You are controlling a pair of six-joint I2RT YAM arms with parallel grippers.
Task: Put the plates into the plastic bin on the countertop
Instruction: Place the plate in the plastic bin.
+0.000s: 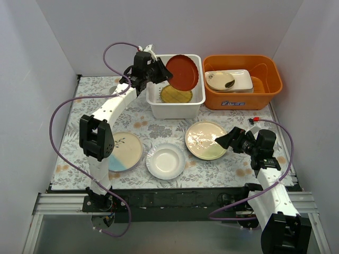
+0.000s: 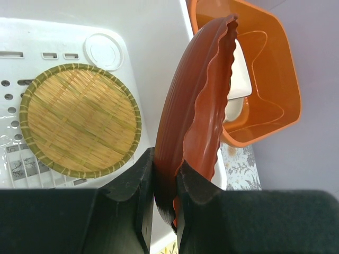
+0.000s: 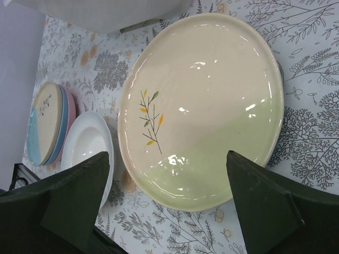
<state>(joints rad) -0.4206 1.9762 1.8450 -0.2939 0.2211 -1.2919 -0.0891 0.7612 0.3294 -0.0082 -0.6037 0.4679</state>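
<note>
Gripping 1 red plate (image 1: 184, 73), L hand (image 2: 167, 177)

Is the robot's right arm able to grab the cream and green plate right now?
Probably yes. The right gripper hangs wide open close over the cream and green plate. Nothing lies on that plate, and nothing stands between them.

Deep red plate (image 1: 183, 72), woven yellow plate (image 1: 176, 95) (olive-edged), white bin (image 1: 175, 112), orange tub (image 1: 241, 99), fern-printed countertop (image 1: 212, 170)
</note>
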